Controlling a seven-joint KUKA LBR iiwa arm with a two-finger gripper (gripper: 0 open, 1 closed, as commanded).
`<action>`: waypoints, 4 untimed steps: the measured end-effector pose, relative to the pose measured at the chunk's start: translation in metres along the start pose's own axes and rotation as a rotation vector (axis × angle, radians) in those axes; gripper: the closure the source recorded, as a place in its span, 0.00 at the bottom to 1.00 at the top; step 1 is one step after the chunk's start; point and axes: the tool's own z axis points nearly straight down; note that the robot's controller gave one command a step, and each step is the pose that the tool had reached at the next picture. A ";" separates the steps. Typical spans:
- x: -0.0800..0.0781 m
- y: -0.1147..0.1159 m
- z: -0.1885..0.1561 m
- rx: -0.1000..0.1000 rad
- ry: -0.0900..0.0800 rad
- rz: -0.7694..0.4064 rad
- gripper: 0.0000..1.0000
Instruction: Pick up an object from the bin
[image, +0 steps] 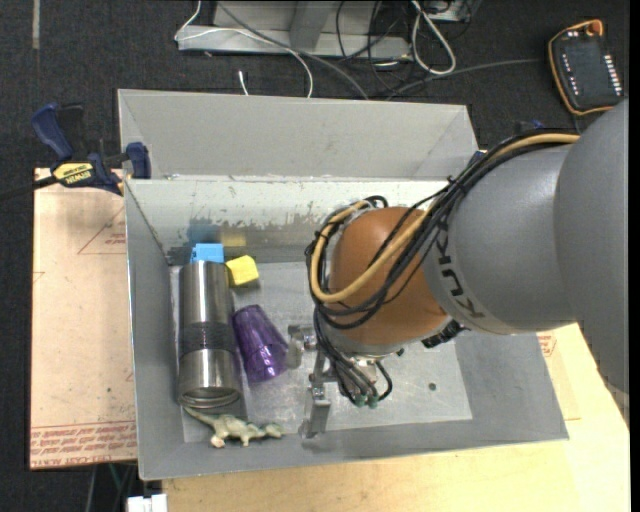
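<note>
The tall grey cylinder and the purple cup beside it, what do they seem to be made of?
The tall cylinder looks like brushed metal, probably steel: grey, with bright streaks of reflection along its side; the darker ribbed band could be rubber. The purple cup seems glossy, translucent plastic: white highlights, paler at the edges.
</note>
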 end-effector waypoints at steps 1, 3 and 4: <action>-0.002 -0.001 -0.004 -0.001 -0.008 0.005 0.00; -0.002 0.064 0.021 -0.001 -0.016 -0.132 0.00; -0.005 0.087 0.038 0.014 -0.002 -0.144 0.00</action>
